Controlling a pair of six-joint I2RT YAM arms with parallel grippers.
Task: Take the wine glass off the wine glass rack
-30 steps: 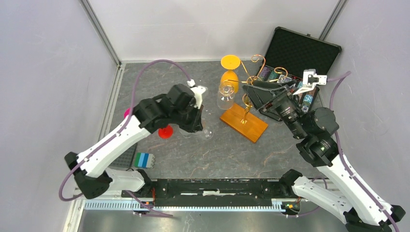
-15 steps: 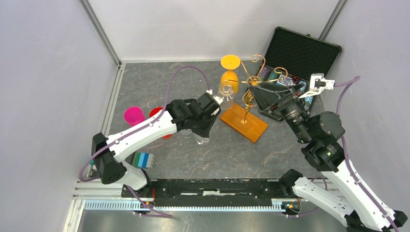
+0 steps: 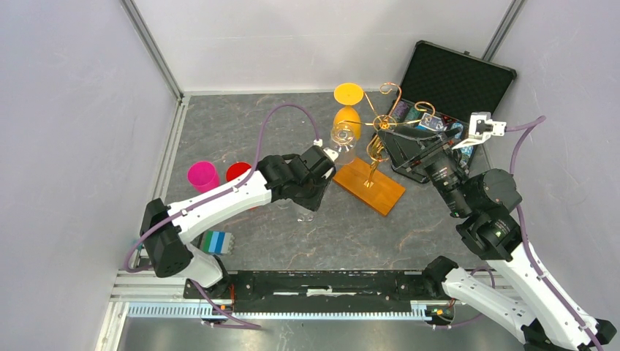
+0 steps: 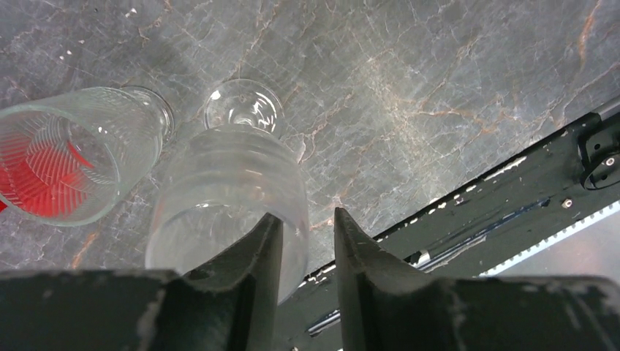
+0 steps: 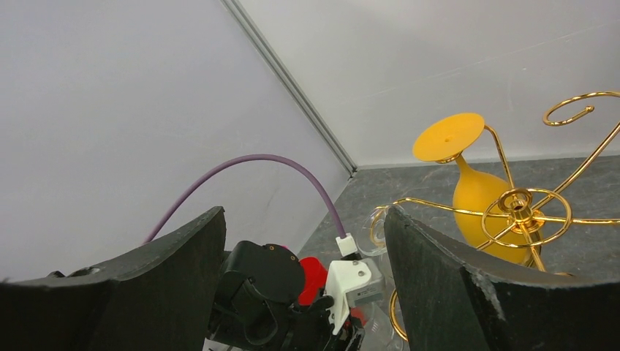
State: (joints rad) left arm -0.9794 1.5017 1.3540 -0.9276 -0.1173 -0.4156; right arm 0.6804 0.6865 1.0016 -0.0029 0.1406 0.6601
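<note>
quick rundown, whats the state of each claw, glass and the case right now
left claw, narrow gap at the clear glass rim, grip unclear
right claw, wide open, empty
clear glass, upright on the table
second clear glass, mouth up on the table beside it
hanging clear glass, upside down on the wine glass rack
orange glass, upside down on the rack
black case, lid open
</note>
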